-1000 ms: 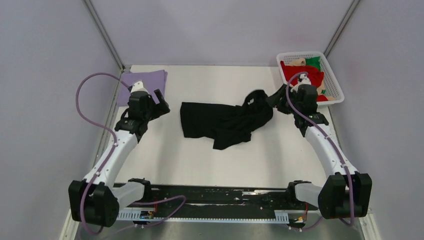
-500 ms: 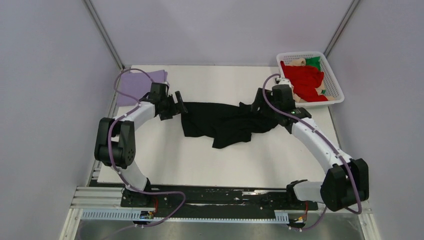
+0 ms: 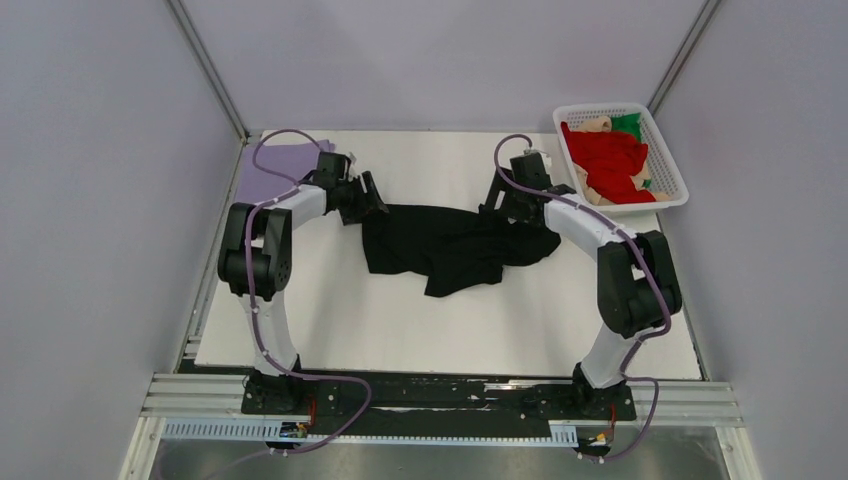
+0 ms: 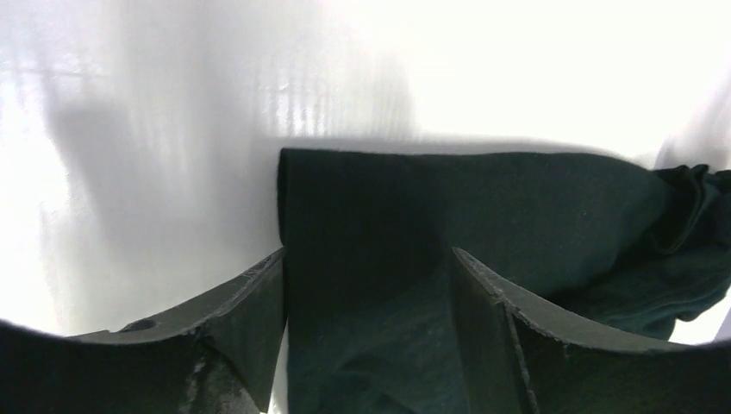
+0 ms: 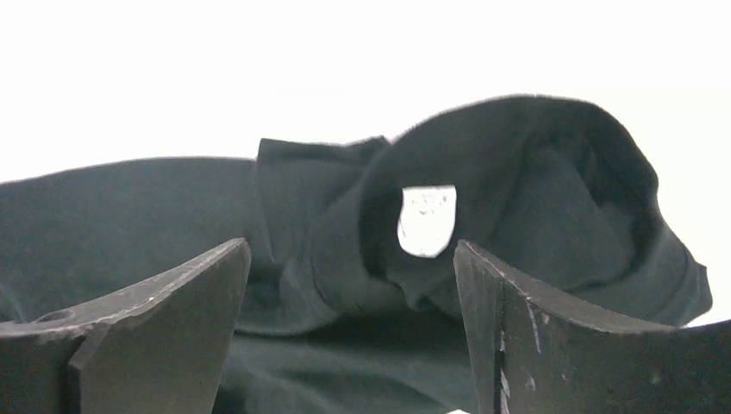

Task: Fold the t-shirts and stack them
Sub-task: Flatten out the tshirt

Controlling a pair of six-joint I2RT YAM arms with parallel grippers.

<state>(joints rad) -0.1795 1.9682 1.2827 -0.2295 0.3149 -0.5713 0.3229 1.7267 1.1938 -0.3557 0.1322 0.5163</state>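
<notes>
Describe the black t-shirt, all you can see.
The black t-shirt is plain soft cloth, crumpled and unfolded, lying on the white table. Its left part lies flat; its right end is bunched, collar gaping, white label inside. The left pincer and right pincer stand open over its two ends; contact cannot be told.

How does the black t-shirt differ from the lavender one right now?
The black t-shirt lies crumpled near the middle of the table; the lavender t-shirt lies flat at its far left corner. The black t-shirt spreads wider than the lavender t-shirt. Both are plain single-colour cloth.
</notes>
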